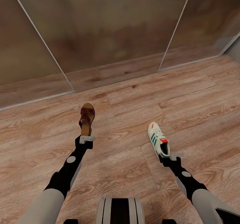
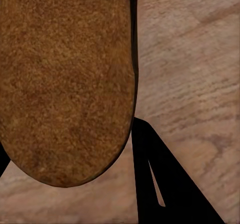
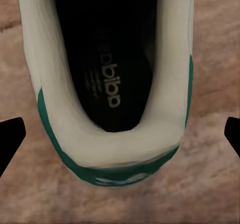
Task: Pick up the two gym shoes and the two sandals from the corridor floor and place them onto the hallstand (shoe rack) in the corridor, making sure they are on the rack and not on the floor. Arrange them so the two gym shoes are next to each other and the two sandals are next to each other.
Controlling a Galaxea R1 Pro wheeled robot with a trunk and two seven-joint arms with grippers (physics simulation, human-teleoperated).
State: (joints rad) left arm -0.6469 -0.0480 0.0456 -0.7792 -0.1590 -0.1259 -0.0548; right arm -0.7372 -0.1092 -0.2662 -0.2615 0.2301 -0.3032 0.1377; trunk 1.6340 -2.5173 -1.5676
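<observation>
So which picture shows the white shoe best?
The head view: the whole gym shoe shows there, stripes and laces, lying on the floor by the right gripper. The right wrist view gives only its heel opening, close up.

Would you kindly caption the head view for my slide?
Left gripper at a brown sandal, right gripper at a white gym shoe, wood floor.

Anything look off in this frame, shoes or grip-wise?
Nothing looks damaged. One sandal is at the left gripper, one gym shoe at the right gripper. The sandal looks upright, footbed facing the left wrist camera, on the corridor floor. Whether either gripper has closed is unclear.
</observation>
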